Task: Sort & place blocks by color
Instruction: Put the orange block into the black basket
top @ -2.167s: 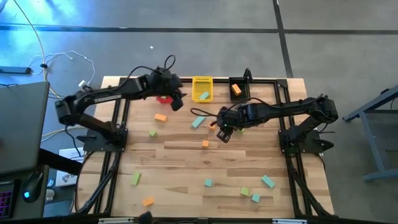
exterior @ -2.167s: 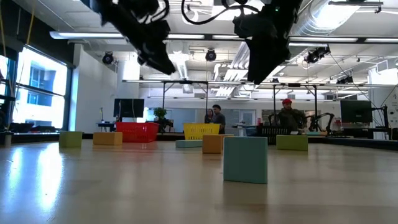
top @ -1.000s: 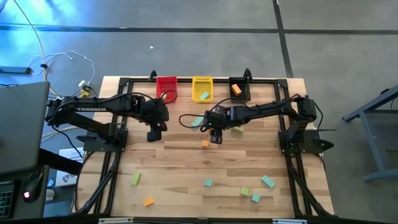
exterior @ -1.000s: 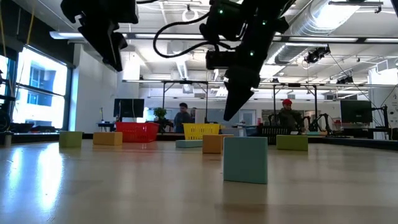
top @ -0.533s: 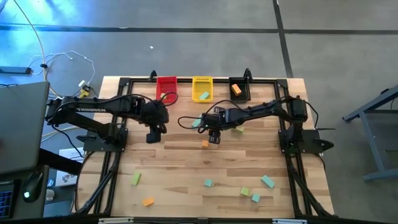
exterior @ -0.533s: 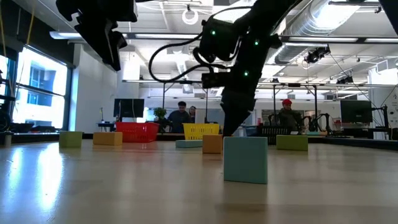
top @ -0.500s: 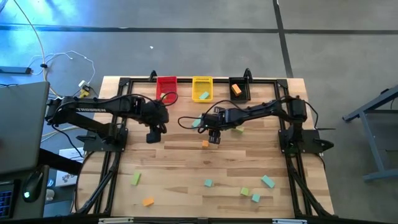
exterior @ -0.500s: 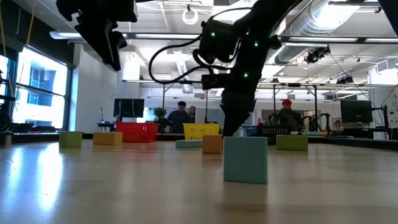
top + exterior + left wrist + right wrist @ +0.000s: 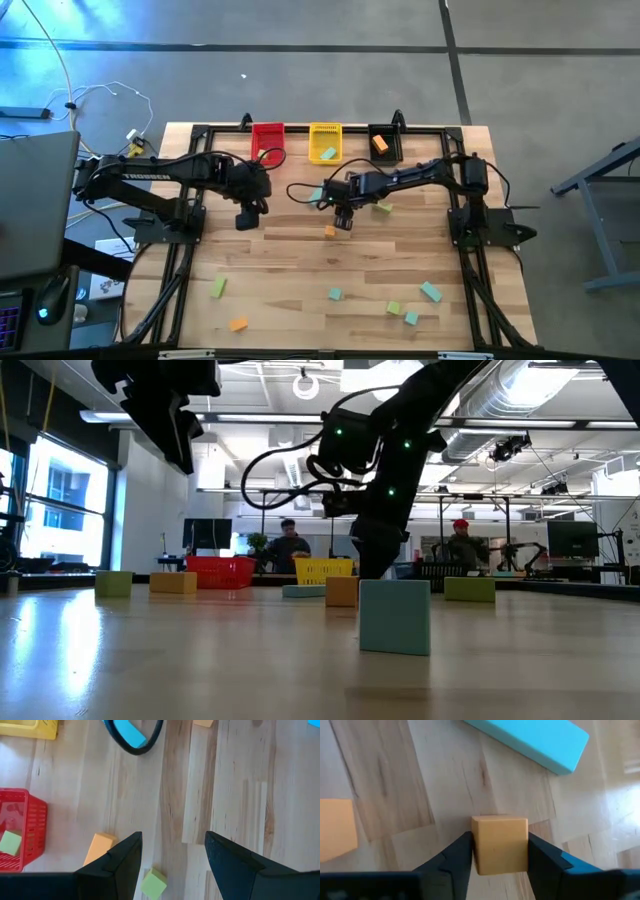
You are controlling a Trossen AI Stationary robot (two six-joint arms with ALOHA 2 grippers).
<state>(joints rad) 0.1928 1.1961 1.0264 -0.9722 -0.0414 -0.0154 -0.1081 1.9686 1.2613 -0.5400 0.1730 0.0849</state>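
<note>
Left of centre in the high view, the left hand (image 9: 243,220) hovers spread and empty. At centre, the right hand (image 9: 342,220) pinches an orange cube (image 9: 499,844) on the counter (image 9: 300,262). Next, probably, lift toward the black bin (image 9: 383,146), upper right of centre.

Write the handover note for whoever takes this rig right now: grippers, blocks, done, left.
Right gripper: down at mid-table, fingers against both sides of an orange cube, still on the wood.
Left gripper: open, empty, hovering near the red bin.
Done: blocks already lie in the red bin, yellow bin and black bin.
Left: lift this cube, then sort the scattered blocks at the near edge.
</note>
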